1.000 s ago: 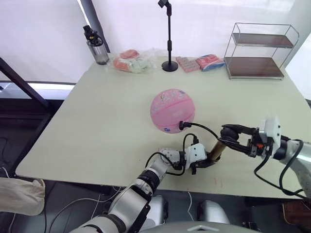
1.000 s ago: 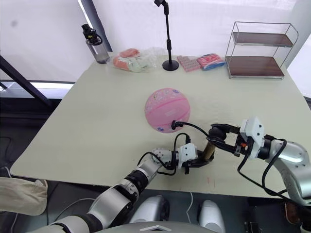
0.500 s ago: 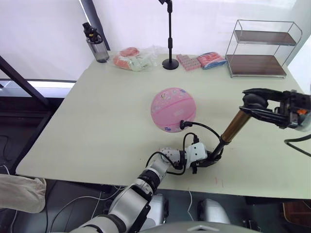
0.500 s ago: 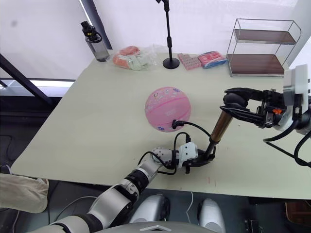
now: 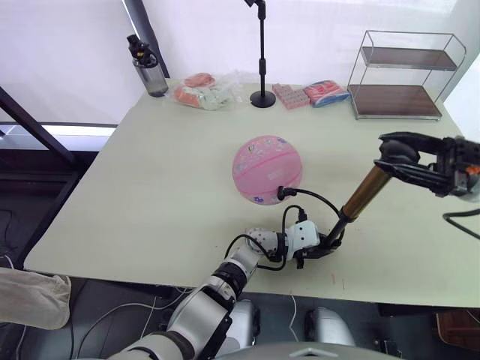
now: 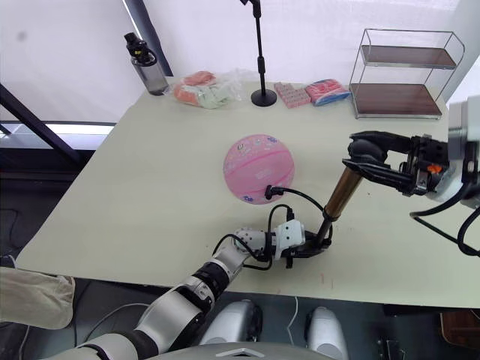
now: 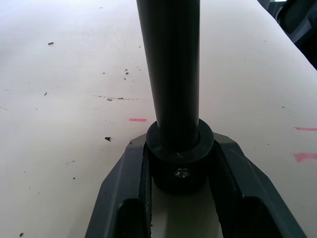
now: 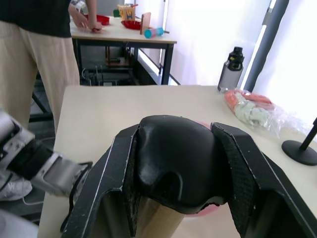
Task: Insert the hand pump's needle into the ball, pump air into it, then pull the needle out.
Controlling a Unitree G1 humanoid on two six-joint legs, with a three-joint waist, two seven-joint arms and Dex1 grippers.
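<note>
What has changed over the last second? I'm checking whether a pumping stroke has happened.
The right gripper, shut on the pump handle, rose up and away from the table, drawing the gold tube out long; most of that came early, little in the last half second. The left gripper kept its clamp on the pump's base. The ball and the hose plugged into it stayed put.

Robot lab or test room, pale worktable [image 5: 165, 187], black camera stand [image 5: 261, 60], second bench with a person [image 8: 44, 44] standing
</note>
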